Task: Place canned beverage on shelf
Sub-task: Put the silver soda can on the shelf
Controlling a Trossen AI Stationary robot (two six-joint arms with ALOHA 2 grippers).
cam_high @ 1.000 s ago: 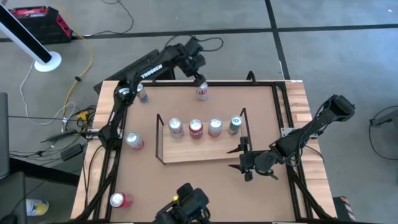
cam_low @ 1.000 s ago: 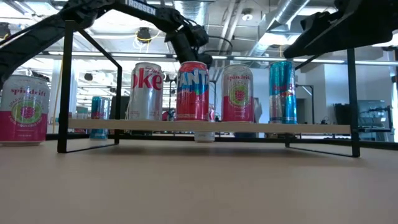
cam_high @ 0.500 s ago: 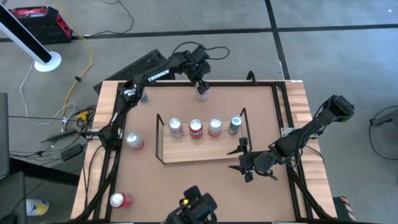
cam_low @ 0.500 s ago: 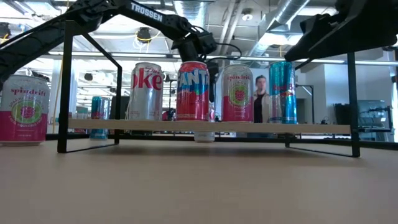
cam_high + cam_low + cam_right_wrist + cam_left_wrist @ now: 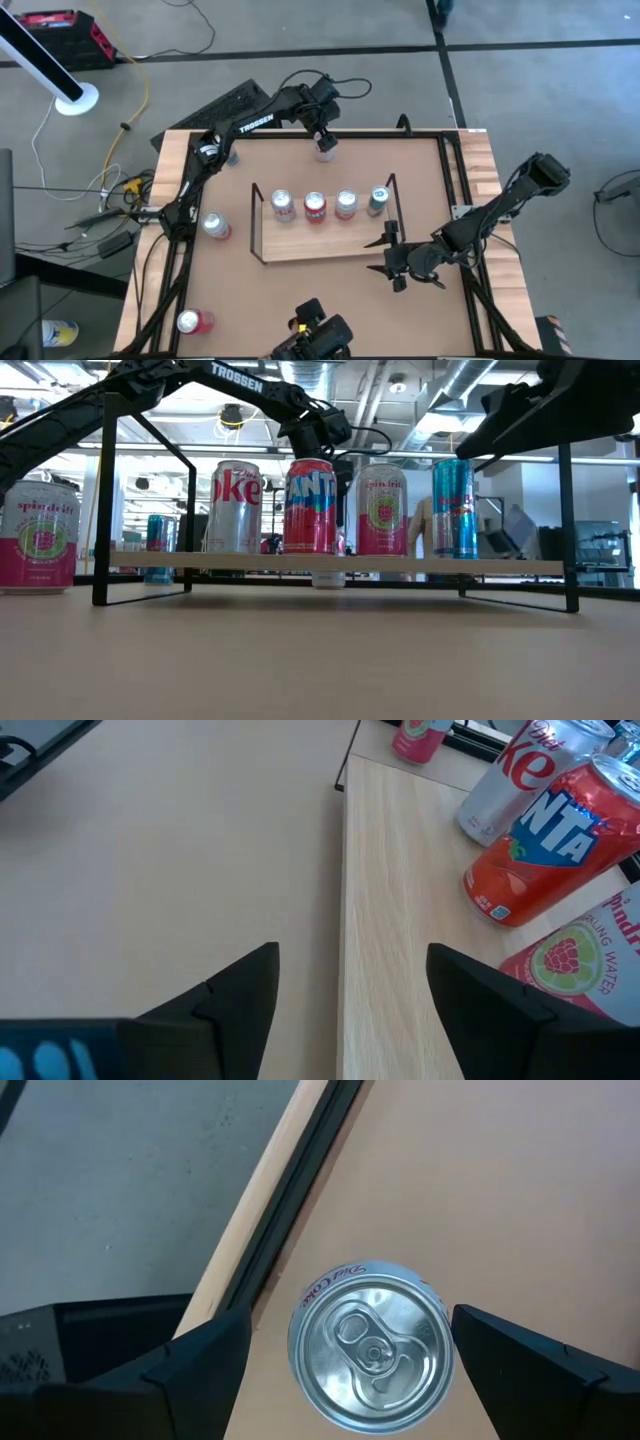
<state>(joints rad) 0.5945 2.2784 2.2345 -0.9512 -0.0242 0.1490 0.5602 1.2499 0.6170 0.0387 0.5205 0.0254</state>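
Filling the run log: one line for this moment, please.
left gripper: open, above Diet Coke can at table's far edge | right gripper: open, idle by shelf | shelf: four cans standing

We see two dark, slim jointed arms; the left arm (image 5: pixel 250 122) bears white "TROSSEN" lettering, a black cable looping behind its blunt black fingers (image 5: pixel 200 1365).
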